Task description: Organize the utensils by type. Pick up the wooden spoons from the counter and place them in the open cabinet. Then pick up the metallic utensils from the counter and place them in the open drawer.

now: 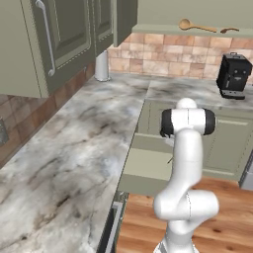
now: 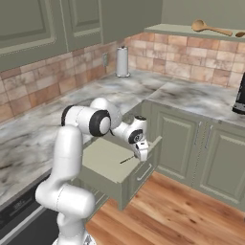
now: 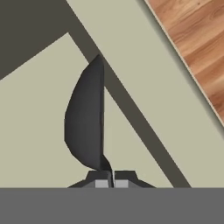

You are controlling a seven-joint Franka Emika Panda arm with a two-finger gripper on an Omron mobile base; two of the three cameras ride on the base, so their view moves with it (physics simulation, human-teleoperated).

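Clearly the second half of the job is in hand: the claw [image 2: 142,154] hangs over the open drawer [image 2: 107,158], clenched on a dark-grey metal utensil [image 3: 85,120]. In the hand view the piece juts straight out ahead of the fingertips [image 3: 101,177], a broad dark bowl-like or blade-like shape, so whether it is a spoon I cannot tell. In the right base view a thin dark sliver [image 2: 127,160] pokes out just beside the claw, above the drawer's pale bottom.

Both wooden spoons lie on the cabinet shelf [image 1: 163,30], well above and beyond the claw: the large tan spoon [image 1: 196,25] and, just beside it, the smaller darker spoon [image 1: 229,30]. So I judge the spoon step done.

Next, the move likely calls for lowering a little and letting go, so that the piece lands flat inside the drawer, not across its front edge.

Count: two wooden spoons, one metal piece in the grip, one drawer. No other cutlery can be made out on the counter [image 1: 64,163] to either side of the claw.
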